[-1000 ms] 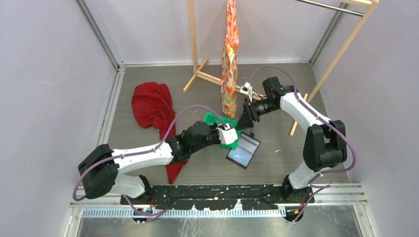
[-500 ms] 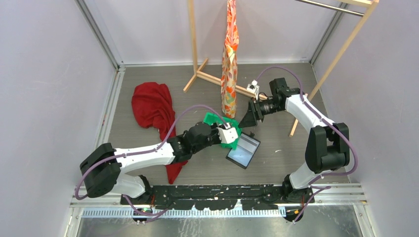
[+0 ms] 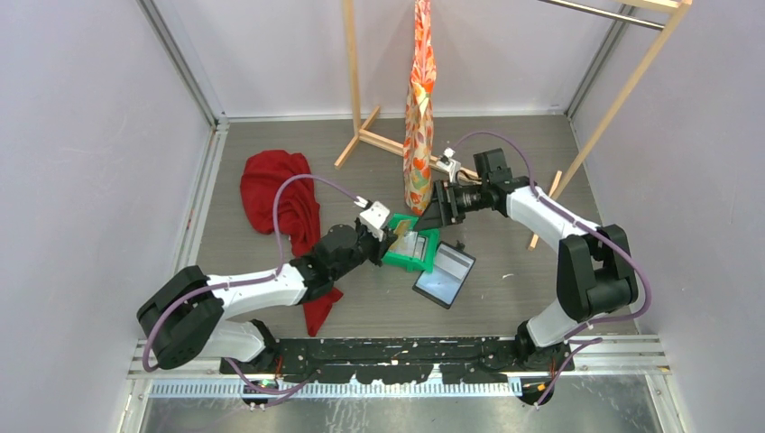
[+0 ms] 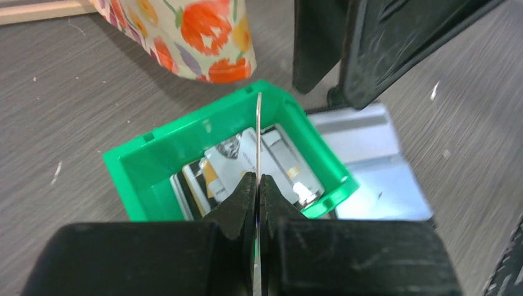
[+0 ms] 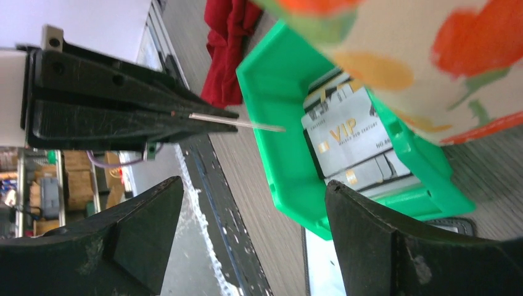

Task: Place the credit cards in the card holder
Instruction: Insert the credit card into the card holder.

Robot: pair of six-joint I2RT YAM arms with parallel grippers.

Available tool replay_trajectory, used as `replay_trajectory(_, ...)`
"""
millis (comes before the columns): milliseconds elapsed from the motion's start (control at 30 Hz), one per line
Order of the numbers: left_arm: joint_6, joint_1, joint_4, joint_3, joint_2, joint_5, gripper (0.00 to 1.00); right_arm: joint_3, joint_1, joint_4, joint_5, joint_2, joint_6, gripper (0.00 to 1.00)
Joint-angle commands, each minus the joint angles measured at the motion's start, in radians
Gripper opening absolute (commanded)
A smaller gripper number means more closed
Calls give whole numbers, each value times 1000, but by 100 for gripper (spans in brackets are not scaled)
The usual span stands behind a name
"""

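Okay, left fingers [image 4: 237, 203] pinch credit card [image 4: 259, 123] edge-on, probably for slotting; right fingers [image 5: 382, 234] spread, 1 o'clock of green tray [image 3: 394, 260].

Grey wood-grain table [image 3: 271, 135], crumpled red cloth [image 3: 275, 194] at far left, wooden rack feet [image 3: 377, 139] at the back, green plastic tray [image 3: 394, 256] near the middle, open black card holder [image 3: 444, 276] touching its near-right side

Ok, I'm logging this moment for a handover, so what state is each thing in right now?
left tool: shut on one card, held edge-on at the green tray.
right tool: open, empty.
other cards: lying stacked inside the tray.
card holder: open, flat beside the tray.
red cloth: crumpled.
floral fabric: hanging.
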Motion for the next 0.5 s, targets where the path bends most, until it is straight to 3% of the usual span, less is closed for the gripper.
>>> replay_trajectory(0,-230,2,149,15,5,-83,0,4,28,229,61,-30,281,90)
replay_trajectory(233,-495,2,-8,53,-13,-201,0,38,83,259,156,-21,428,92)
replay_trajectory(467,-593,2,19,40,19,-225,0,59,175,192,284,-6,365,92)
